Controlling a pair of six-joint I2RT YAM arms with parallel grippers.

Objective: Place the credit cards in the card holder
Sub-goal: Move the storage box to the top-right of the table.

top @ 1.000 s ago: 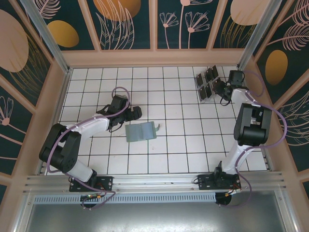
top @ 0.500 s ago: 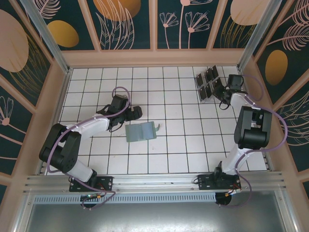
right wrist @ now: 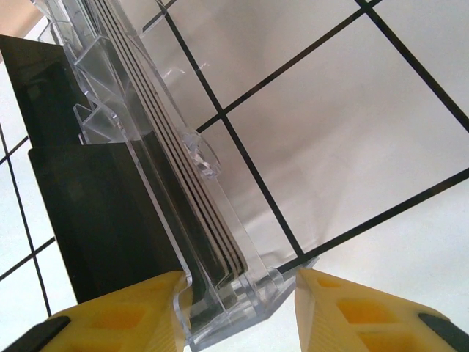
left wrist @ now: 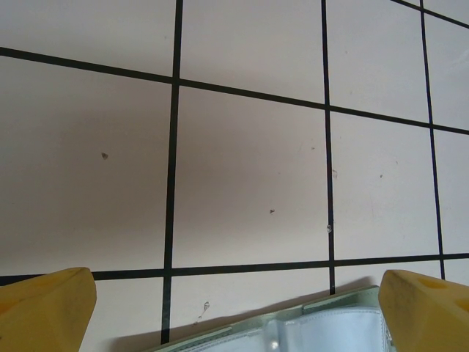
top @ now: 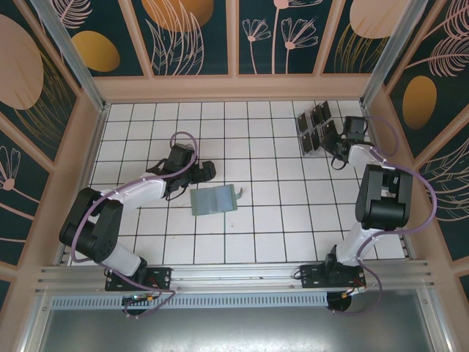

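White tiled tabletop with black grid lines, walled by panels painted with leaves and flowers; we see two arms bolted at its near edge. Near the middle of the tabletop lies the card holder, a soft sage-green wallet, mostly flat, its right side seeming to curl upward. The left gripper hovers just beside the holder's far left corner with its fingers spread wide and nothing between them; its wrist view shows the holder's pale stitched edge low between the two yellow fingertips. At the far right corner of the tabletop stands a clear plastic rack, and the credit cards sit in it on edge, thin black rectangles packed close in its slots. The right gripper is at the rack; in its wrist view the yellow fingers stand on either side of the rack's end and the card edges, and we cannot tell whether they press on anything. We judge the cards light, stiff and slick, so a pinch across the two flat faces at an exposed edge should hold best, lifted straight along the slot. The rack looks light enough to slide or tip if a card drags. The holder looks limp, so it may need pinning by the left gripper while a card goes in.
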